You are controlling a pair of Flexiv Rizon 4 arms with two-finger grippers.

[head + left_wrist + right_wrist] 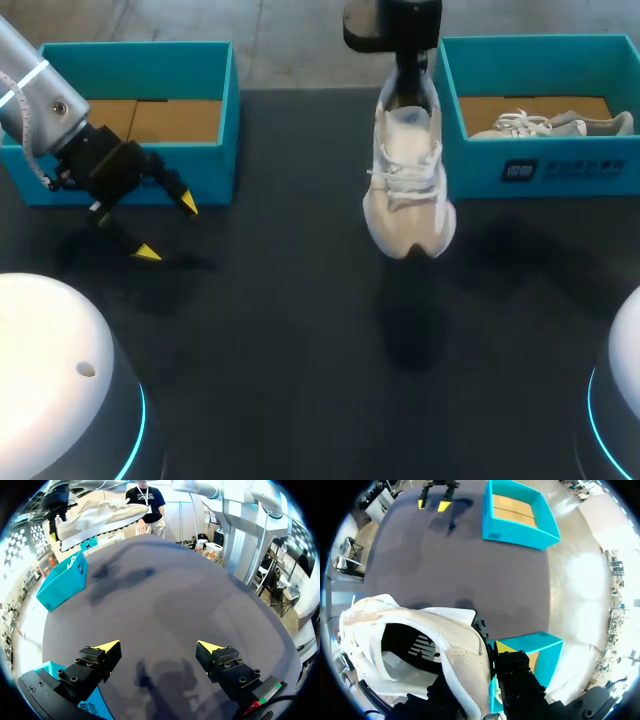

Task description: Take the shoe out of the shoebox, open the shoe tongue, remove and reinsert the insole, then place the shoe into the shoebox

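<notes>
Item: shoe (405,180), white, laced. We found it lifted clear of the table (300,350), between the two boxes and nearer the right shoebox (540,170).
Hold: our right gripper (402,80) was clamped on the heel collar. The heel was uppermost and farthest from us.
Axis: heel to toe ran toward our base, with the toe hanging lowest and the laces and tongue facing up.
Free tool: our left gripper (167,230) hung low over the table in front of the left shoebox (210,170). Its fingers were spread wide and held nothing.
Relation: the shoe lay well apart to that gripper's right. We judged the left arm the one to reach across for the tongue.
Also logged: a second shoe (560,125) in the right shoebox.
</notes>
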